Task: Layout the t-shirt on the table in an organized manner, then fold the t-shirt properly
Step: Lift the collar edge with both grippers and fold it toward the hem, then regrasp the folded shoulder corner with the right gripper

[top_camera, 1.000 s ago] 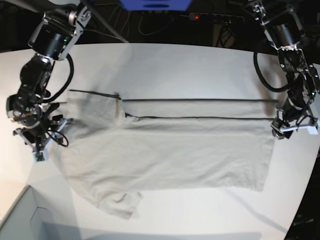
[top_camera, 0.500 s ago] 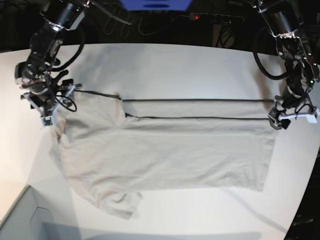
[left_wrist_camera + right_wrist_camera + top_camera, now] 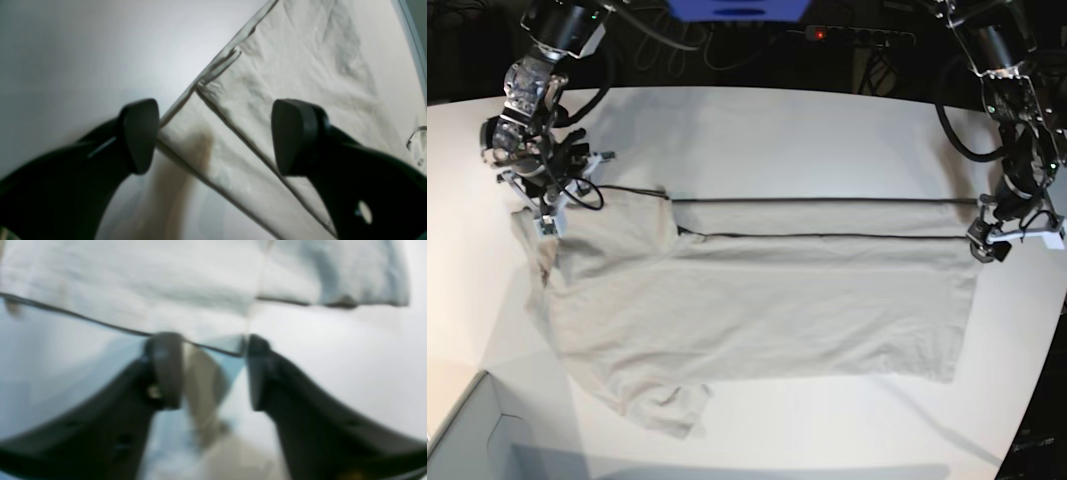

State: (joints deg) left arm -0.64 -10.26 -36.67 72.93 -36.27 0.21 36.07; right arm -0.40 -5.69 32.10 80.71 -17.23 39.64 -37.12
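Observation:
The light grey-beige t-shirt point(image 3: 757, 300) lies flat on the white table point(image 3: 777, 130), its far long edge folded over in a narrow band. My right gripper point(image 3: 542, 215), at the left of the base view, is over the shirt's far-left sleeve corner. In the blurred right wrist view its fingers point(image 3: 165, 370) stand apart, with the cloth edge point(image 3: 200, 306) just beyond the tips. My left gripper point(image 3: 980, 243) is at the shirt's right edge by the folded band. In the left wrist view it point(image 3: 217, 136) is open astride the hem corner point(image 3: 206, 110).
A pale box corner point(image 3: 467, 440) stands at the front left. The table's curved edge point(image 3: 1037, 380) runs down the right. Cables and a power strip point(image 3: 847, 35) lie behind the table. A rumpled sleeve point(image 3: 667, 410) sticks out at the shirt's near-left.
My right gripper moved from the shirt's left side to its far-left sleeve corner, and the cloth there now reaches further left. My left gripper has barely moved.

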